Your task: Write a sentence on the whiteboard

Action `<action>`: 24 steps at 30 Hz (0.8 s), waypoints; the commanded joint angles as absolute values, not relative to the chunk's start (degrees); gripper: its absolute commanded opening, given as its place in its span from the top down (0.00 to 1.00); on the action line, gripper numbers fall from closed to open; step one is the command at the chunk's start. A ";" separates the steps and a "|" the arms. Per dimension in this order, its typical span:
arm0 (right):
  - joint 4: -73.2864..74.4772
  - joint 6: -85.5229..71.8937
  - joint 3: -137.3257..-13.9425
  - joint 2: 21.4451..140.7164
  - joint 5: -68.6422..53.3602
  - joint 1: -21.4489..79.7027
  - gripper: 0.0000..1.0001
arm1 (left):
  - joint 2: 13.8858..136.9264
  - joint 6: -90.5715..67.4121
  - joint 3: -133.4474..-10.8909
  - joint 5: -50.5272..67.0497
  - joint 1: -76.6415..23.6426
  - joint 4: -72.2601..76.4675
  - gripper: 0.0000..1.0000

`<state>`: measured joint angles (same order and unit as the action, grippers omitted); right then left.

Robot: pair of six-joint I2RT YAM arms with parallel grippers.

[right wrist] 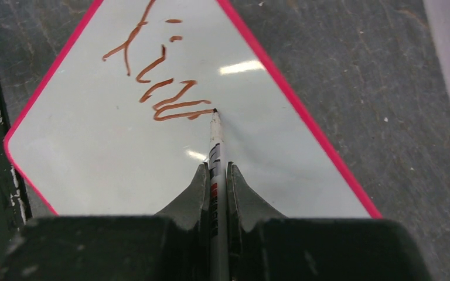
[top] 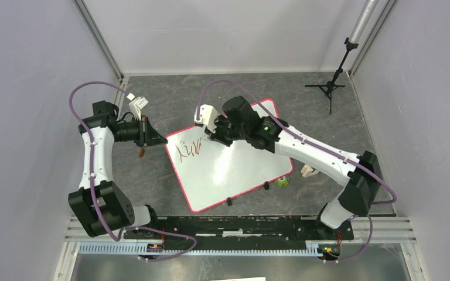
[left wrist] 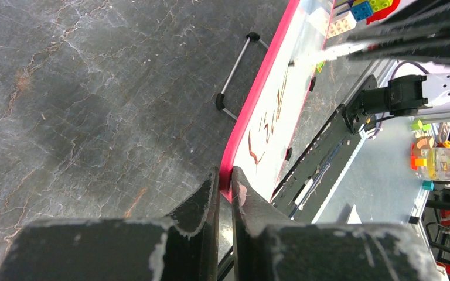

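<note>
Tip of marker (right wrist: 215,137) touches whiteboard (top: 234,170) at the end of the partial sentence (top: 188,150), near the board's left corner. Clenched on the marker: right claw (right wrist: 215,170). Pinching the board's pink left edge: left claw (left wrist: 225,175). Board stands propped up, skewed on counter (top: 170,99), long axis left-near to far-right. Blank surface for the next stroke, by my judgement, lies right of the tip.

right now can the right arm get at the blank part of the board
Likely yes: the right claw holds the marker with its tip on the board beside the writing; the blank part lies bare. The left claw only pinches the board's edge.
</note>
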<state>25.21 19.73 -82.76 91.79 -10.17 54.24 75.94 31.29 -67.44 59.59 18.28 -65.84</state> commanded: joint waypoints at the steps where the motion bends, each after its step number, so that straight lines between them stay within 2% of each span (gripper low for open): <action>1: 23.02 19.08 -86.75 92.83 -7.65 51.91 1.00 | 74.86 31.69 -67.46 60.16 17.49 -66.45 0.86; 11: 23.79 18.56 -88.40 93.98 -9.51 50.54 1.00 | 75.11 31.63 -67.59 60.11 17.47 -66.44 0.86; 24: 23.70 18.50 -81.11 91.52 -10.63 53.47 1.00 | 75.07 31.60 -67.55 60.08 17.42 -66.45 0.86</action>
<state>23.46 18.81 -83.92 92.60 -11.05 52.58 75.94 31.29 -67.44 58.98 18.28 -65.82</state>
